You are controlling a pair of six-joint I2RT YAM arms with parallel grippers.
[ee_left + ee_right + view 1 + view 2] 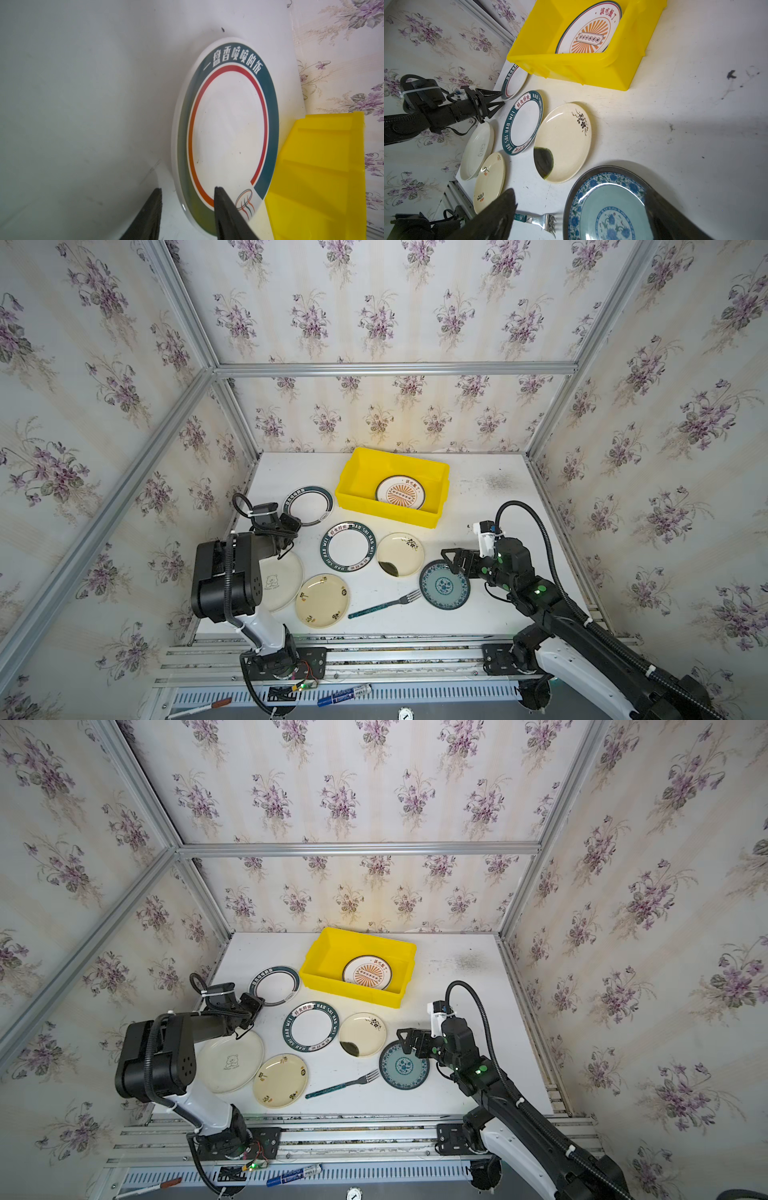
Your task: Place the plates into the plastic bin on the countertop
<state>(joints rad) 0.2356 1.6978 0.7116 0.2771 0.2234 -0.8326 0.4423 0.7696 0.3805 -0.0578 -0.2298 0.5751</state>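
At the left of both top views the left gripper (296,523) reaches to the near edge of a white plate with a teal rim and red ring (308,506). In the left wrist view its jaws stand partly apart, one finger (149,209) on the countertop (490,506) outside the rim, the other over the plate's face; no pinch shows. Under that arm lies a white plate with a bear drawing (282,578), partly hidden, and just right of it a cream plate with small motifs (322,600). Further right sits a teal-rimmed plate lettered HAO SHI HAO WEI (348,546). Behind it, at the back middle of the countertop, stands the yellow plastic bin (390,515), with one plate inside, the orange sunburst plate (400,492), lying just right of the bin's middle. In front of the bin is a cream plate with a dark branch and a green patch (400,554), and nearer the front edge a teal-handled fork (384,604), its tines pointing at the teal patterned plate (444,585). The right gripper (449,562) hangs over that plate's far edge, jaws spread wide and holding nothing, not touching the plate. Six plates lie outside the bin.
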